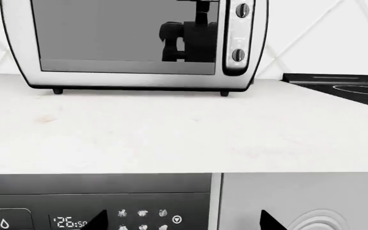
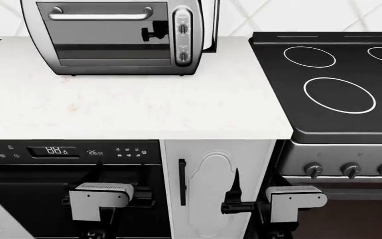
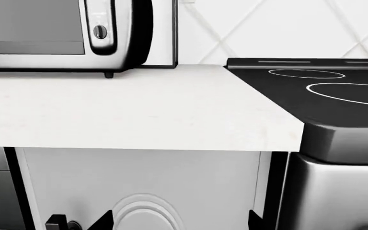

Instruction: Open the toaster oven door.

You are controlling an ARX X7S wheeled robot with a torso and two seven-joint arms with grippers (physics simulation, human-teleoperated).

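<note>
The silver toaster oven (image 2: pixel 115 37) stands at the back of the white counter, two round knobs on its right panel. Its door (image 2: pixel 101 35) with dark glass and a horizontal silver bar handle (image 2: pixel 101 15) is closed. The oven also shows in the left wrist view (image 1: pixel 132 45) and partly in the right wrist view (image 3: pixel 63 36). My left gripper (image 2: pixel 119 174) is open and empty, low in front of the built-in oven's display, well below the counter. My right gripper (image 2: pixel 254 181) is open and empty in front of the white cabinet door.
The white counter (image 2: pixel 144 107) stretches in front of the toaster oven. A black glass cooktop range (image 2: pixel 337 84) with front knobs is at the right. A black built-in oven with digital display (image 2: pixel 61 152) and a white cabinet door (image 2: pixel 214 189) sit below the counter.
</note>
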